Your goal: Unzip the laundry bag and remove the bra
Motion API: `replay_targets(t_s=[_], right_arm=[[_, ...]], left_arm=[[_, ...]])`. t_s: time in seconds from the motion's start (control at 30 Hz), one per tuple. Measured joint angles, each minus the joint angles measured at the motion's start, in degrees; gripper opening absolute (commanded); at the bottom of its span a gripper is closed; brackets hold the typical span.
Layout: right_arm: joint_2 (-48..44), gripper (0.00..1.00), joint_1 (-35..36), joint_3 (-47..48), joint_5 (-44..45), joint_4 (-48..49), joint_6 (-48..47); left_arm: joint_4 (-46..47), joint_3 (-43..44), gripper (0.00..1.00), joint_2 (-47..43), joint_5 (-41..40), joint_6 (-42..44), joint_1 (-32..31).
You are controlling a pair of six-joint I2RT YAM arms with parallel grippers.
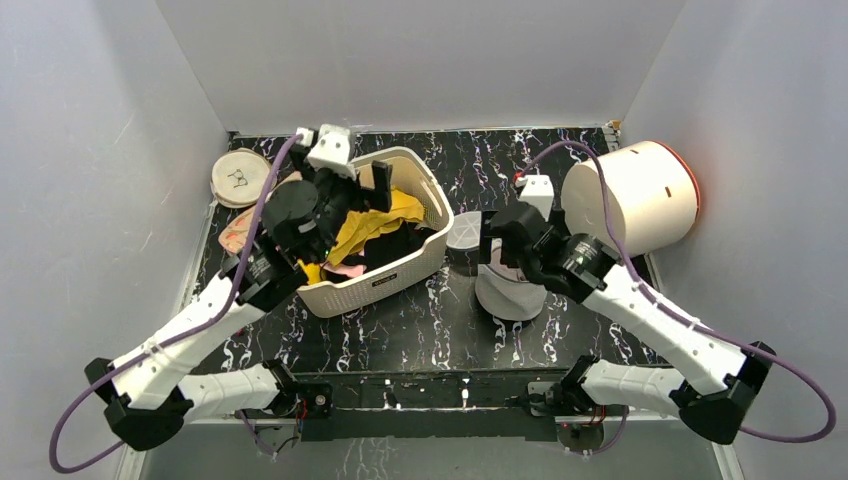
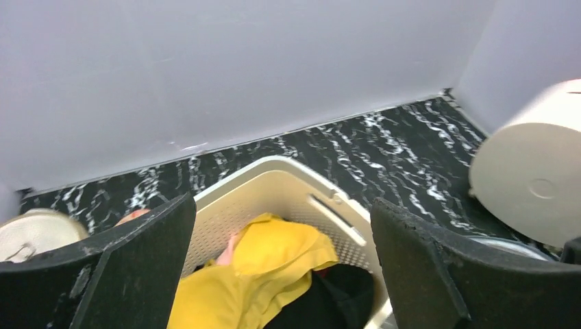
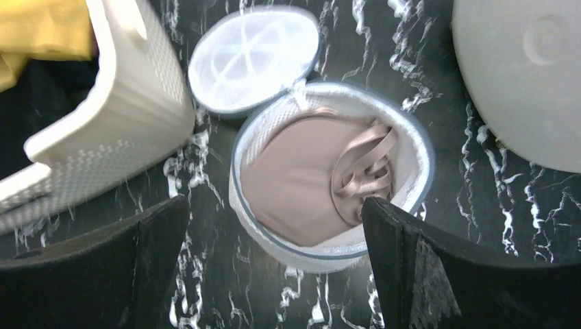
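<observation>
Now: bag [image 3: 310, 252] upright on table [image 3: 219, 274] just right of basket [image 3: 137, 103], lid [image 3: 253, 58] flipped open, bra [image 3: 301, 178] curled inside. Right gripper [image 3: 274, 202] directly above it, fingers spread, empty. Left gripper [image 2: 282, 202] over basket, fingers spread, seemingly touching nothing; view partial.

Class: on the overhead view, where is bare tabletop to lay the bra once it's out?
Bare: the near strip of black marbled table between cream perforated basket and arm bases; also the back stretch between basket and large white drum. Crowded: the whitish mesh laundry bag and its open lid fill the gap beside the basket; flat cream disc crowds the back-left corner.
</observation>
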Motion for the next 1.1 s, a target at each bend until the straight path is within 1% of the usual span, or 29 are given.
replay_targets(t_s=[0.03, 0.07, 0.1, 0.13, 0.23, 0.3, 0.43, 0.47, 0.5, 0.53, 0.57, 0.6, 0.67, 0.77, 1.03, 1.1], right_arm=[[1.42, 0.98, -3.3, -0.02, -3.32, 0.15, -1.44], [2.86, 0.98, -9.6, -0.07, -9.92, 1.07, -3.58], [3.67, 0.98, -15.06, -0.13, -14.12, 1.86, -4.94], [5.35, 0.94, -21.73, -0.13, -17.77, 2.38, -5.92], [8.07, 0.87, -25.14, -0.13, -20.85, 2.84, -5.75], [10.43, 0.8, -26.21, -0.13, -22.27, 3.37, -5.25], [14.1, 0.7, -27.06, -0.13, -24.15, 3.82, -2.4], [14.62, 0.69, -27.17, -0.13, -24.44, 3.82, -1.64], [15.37, 0.7, -27.23, -0.13, -24.98, 3.78, -0.46], [15.69, 0.75, -27.23, -0.13, -25.46, 3.78, 0.26], [15.98, 0.82, -27.26, -0.2, -26.23, 3.8, 0.92], [16.0, 0.87, -27.26, -0.39, -27.15, 3.8, 1.95], [15.89, 0.88, -27.26, -1.05, -28.57, 3.82, 3.04], [16.15, 0.86, -26.93, -1.99, -30.53, 3.41, 4.07], [18.1, 0.63, -25.16, -3.37, -30.71, 3.04, 6.97], [18.1, 0.63, -25.16, -3.87, -30.71, 3.17, 7.48]], left_arm=[[3.61, -3.02, 0.98, -1.92, -1.51, 1.25, 0.07], [9.29, -9.38, 0.99, -5.2, -4.11, 3.8, 0.17], [11.52, -12.41, 0.98, -6.75, -5.25, 5.22, 0.17], [14.62, -16.11, 0.98, -8.2, -6.56, 7.32, 0.22], [20.15, -23.06, 0.98, -11.13, -8.24, 11.32, 0.37], [21.73, -26.32, 0.98, -13.03, -9.25, 13.55, 0.44], [25.38, -29.29, 0.98, -15.52, -10.67, 16.85, 0.48], [26.23, -29.57, 0.98, -16.13, -11.08, 17.62, 0.5], [26.97, -29.75, 0.98, -16.52, -11.39, 18.08, 0.5], [27.67, -29.92, 0.98, -17.05, -11.76, 18.56, 0.5], [28.35, -30.05, 0.98, -17.53, -12.02, 18.93, 0.5], [28.92, -30.1, 0.98, -17.92, -12.26, 19.28, 0.5], [29.86, -30.12, 0.98, -18.38, -12.61, 19.69, 0.55], [29.99, -30.12, 0.98, -18.38, -12.87, 19.78, 0.66], [29.94, -30.12, 0.98, -17.99, -12.87, 19.76, 0.72], [29.94, -30.12, 0.98, -17.99, -12.87, 19.76, 0.72]])
